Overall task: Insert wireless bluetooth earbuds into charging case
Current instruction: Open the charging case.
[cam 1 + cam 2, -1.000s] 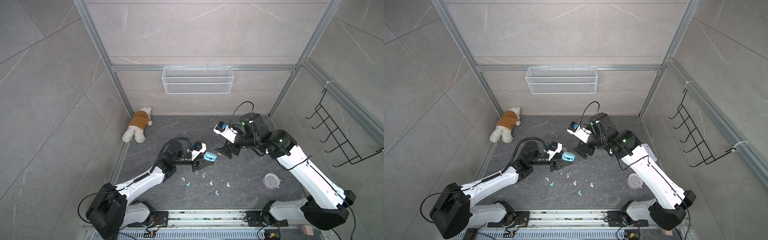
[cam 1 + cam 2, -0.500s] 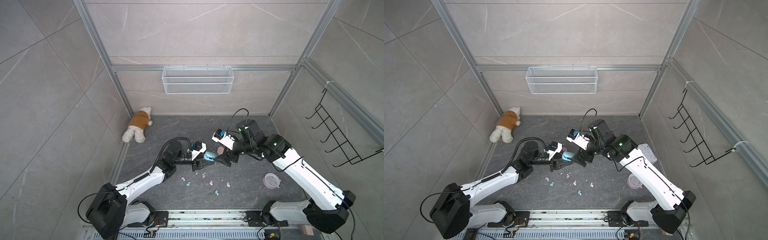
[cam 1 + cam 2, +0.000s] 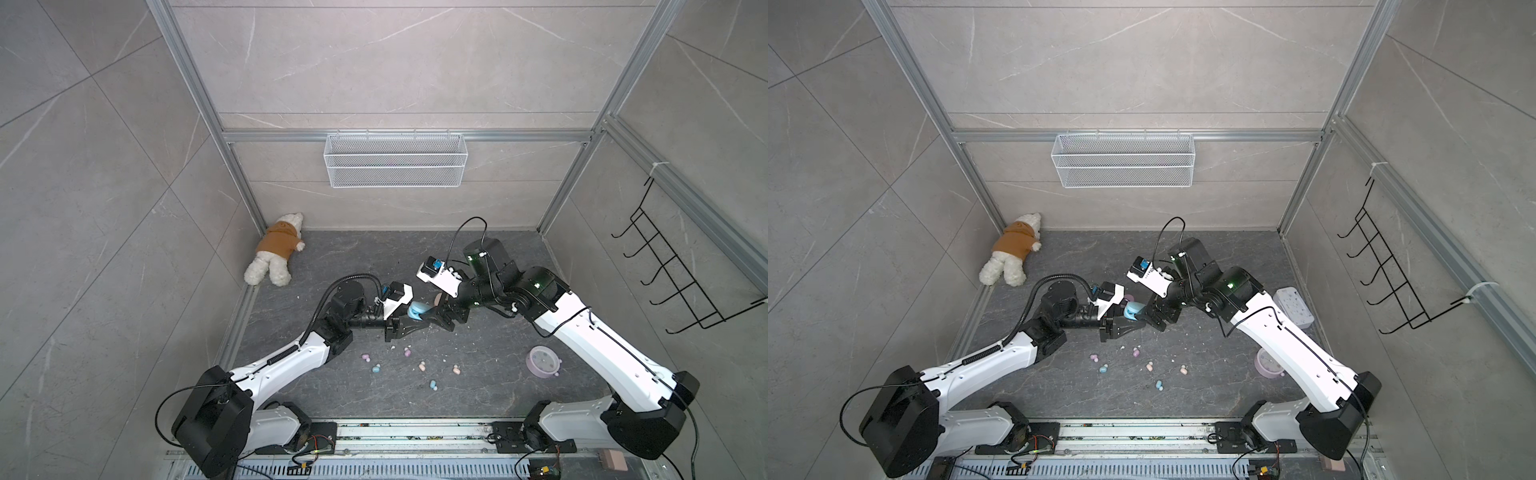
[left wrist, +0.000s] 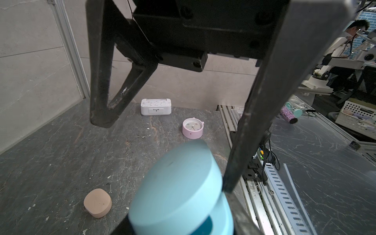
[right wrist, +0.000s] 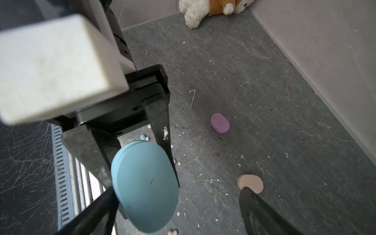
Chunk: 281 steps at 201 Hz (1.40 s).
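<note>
You are at the opening step, as I read it; no bud has gone in yet. Your left hand (image 3: 409, 322) is clenched on the light blue charging case (image 3: 417, 309), holding it up off the bench (image 3: 478, 399) with its lid shut; the seam between lid and base shows in the left wrist view. Your right hand (image 3: 436, 318) is released, jaws spread wide and reaching around the same case; in the right wrist view one finger (image 5: 91, 213) sits just beside the case's edge and the other (image 5: 256, 205) stands well apart from it.

All six wireless bluetooth earbuds (image 3: 422, 366) lie loose on the bench, scattered nearer the arm bases than the hands are; the two light blue ones (image 3: 376, 368) and (image 3: 433, 384) lie apart from each other. A peach case (image 4: 97, 202) and a lilac case (image 5: 219, 123) rest closed on the bench.

The next move calls for the right hand to close on the lid half only, above the seam, while the left keeps the base firm; a grip across the seam would likely pin the lid shut. Once it is open, fetch a light blue bud.
</note>
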Each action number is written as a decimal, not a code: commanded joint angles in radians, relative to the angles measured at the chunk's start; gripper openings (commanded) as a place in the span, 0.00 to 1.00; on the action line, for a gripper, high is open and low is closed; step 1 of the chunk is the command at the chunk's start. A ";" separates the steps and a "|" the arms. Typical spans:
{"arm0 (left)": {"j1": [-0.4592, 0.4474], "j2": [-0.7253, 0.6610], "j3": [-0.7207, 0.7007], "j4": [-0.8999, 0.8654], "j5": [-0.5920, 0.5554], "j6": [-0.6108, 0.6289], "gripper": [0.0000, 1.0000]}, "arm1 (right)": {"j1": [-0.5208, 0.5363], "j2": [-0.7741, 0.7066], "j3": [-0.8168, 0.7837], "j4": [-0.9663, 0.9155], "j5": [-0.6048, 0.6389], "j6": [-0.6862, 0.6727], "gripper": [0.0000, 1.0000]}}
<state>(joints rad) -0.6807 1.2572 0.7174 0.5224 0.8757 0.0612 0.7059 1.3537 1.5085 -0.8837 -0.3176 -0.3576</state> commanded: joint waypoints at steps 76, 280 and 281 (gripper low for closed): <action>-0.029 -0.032 0.031 0.000 0.039 0.015 0.13 | -0.051 0.028 0.090 0.006 0.126 0.046 0.95; -0.023 -0.007 0.025 0.025 -0.055 -0.064 0.11 | -0.064 -0.006 0.078 -0.075 0.012 0.065 0.99; -0.023 -0.007 0.024 0.025 -0.056 -0.064 0.11 | -0.064 -0.007 0.078 -0.076 0.012 0.066 0.99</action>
<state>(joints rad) -0.7124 1.2446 0.7181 0.4976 0.8356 0.0257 0.6491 1.3849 1.5768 -0.9257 -0.2653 -0.3244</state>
